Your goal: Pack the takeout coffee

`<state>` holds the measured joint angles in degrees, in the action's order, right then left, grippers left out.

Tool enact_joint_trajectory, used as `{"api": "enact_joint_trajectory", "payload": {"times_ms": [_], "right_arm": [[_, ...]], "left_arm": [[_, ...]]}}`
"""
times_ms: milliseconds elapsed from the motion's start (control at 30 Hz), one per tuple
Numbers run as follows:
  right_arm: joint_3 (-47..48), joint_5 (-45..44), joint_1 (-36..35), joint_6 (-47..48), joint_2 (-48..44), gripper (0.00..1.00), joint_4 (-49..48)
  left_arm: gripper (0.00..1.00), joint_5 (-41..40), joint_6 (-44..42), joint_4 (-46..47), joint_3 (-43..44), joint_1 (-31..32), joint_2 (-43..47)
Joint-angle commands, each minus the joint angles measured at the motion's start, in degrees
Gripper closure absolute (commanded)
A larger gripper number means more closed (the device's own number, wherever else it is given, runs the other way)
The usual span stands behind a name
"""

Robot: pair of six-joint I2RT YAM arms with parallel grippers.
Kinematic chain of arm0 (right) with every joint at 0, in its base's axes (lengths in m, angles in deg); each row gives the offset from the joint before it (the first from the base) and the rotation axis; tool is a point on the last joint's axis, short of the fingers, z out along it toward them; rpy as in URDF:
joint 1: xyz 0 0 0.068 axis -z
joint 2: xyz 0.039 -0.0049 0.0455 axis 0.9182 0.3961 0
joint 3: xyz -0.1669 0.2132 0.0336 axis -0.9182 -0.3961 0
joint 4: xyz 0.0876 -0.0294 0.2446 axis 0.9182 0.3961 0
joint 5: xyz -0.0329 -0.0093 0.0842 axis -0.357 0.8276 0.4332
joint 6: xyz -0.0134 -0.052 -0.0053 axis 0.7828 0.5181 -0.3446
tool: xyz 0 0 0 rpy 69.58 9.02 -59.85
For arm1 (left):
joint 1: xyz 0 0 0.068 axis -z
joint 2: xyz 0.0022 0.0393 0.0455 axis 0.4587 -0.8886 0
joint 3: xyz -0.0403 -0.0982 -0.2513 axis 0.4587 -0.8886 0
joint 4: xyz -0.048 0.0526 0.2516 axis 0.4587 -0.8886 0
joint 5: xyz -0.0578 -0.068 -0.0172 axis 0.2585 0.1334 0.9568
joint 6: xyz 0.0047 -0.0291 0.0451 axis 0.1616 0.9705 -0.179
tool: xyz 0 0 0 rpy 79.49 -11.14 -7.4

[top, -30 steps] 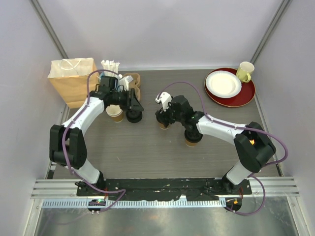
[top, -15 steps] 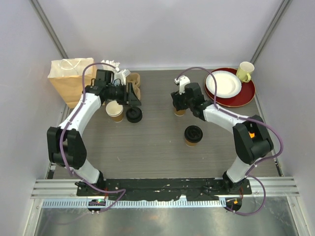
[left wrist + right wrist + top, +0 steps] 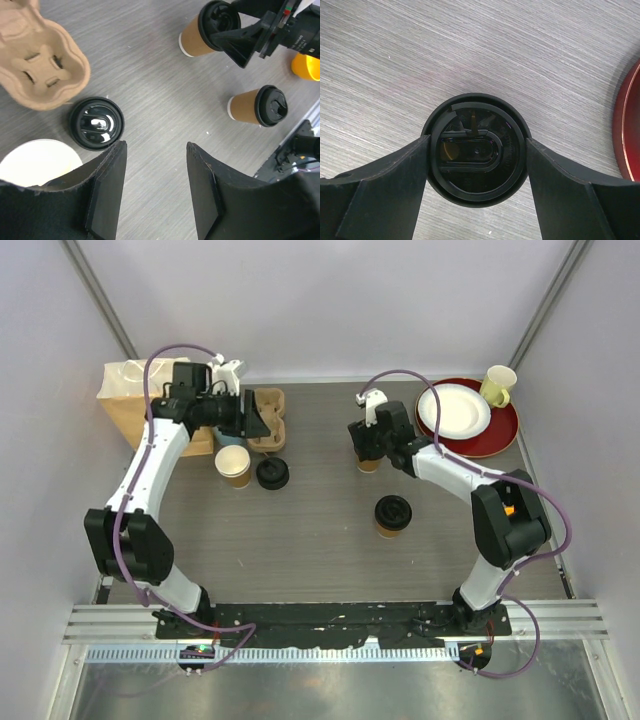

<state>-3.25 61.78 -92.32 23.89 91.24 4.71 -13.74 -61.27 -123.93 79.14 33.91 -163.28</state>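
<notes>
**A:** The left hand point(image 3: 258, 420), how did it stand?

**B:** Its fingers were spread apart with nothing between them. Seen from above, it hung over the moulded cup carrier point(image 3: 270, 432) at the far left of the worktop point(image 3: 320, 550). The brown paper bag point(image 3: 135, 400) stood just to the left of it.

**A:** What lay nearby?

**B:** An open cup point(image 3: 234, 466) with no lid stood on the near side of the carrier. A loose lid point(image 3: 272, 473), black and round, lay flat on the worktop just to the right of that cup.

**A:** And the coffees?

**B:** Both were right of centre. The right hand point(image 3: 366, 448) was clamped on the held coffee cup point(image 3: 368, 464). Its wrist view showed a finger pressed against either side of the black lid. I couldn't tell whether the base of that cup was touching the worktop.

**A:** The other one?

**B:** The second coffee cup point(image 3: 392, 515) stood upright with its lid on. It was nearer the arm bases, apart from the first, and nothing was touching it.

**A:** Further right?

**B:** A red plate point(image 3: 492, 438) sat in the far right corner with a white plate point(image 3: 453, 408) resting on it. A yellow mug point(image 3: 498, 385) stood at the red plate's far edge.
</notes>
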Motion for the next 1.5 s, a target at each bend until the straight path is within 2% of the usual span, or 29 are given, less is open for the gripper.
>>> {"api": "enact_joint_trajectory", "payload": {"times_ms": [0, 100, 267, 367, 600, 867, 1400, 1467], "right_arm": [[0.84, -0.86, 0.42, 0.04, -0.54, 0.18, 8.0], [1.11, -0.07, 0.34, 0.31, -2.12, 0.14, 8.26], [1.64, 1.6, 0.34, 0.57, -4.23, 0.1, 8.09], [1.9, 2.75, 0.34, 1.01, -5.02, 0.09, 7.65], [2.78, 3.28, 0.34, 2.33, -5.29, 0.08, 8.44], [2.87, 4.07, 0.34, 2.15, -5.73, 0.07, 7.48], [2.61, 5.03, 0.34, 2.59, -6.52, 0.06, 7.03], [1.2, 8.28, 0.25, 2.68, -6.61, 0.06, 6.77]], "left_arm": [[0.46, -3.83, -5.49, -4.22, 4.78, -0.55, 0.67], [0.45, -4.79, -7.17, -5.19, 7.06, -0.98, 1.9], [0.36, -7.43, -12.09, -7.74, 8.82, -1.07, 2.43], [0.34, -8.13, -15.25, -10.55, 10.05, -0.46, -0.55], [0.37, -18.15, -23.87, -14.07, 16.11, 6.13, -10.92], [0.38, -18.86, -21.85, -14.51, 26.74, 7.19, -19.63], [0.38, -17.19, -21.94, -14.07, 24.73, 7.19, -18.58], [0.38, -15.97, -21.24, -14.07, 24.3, 7.1, -18.49]]}}
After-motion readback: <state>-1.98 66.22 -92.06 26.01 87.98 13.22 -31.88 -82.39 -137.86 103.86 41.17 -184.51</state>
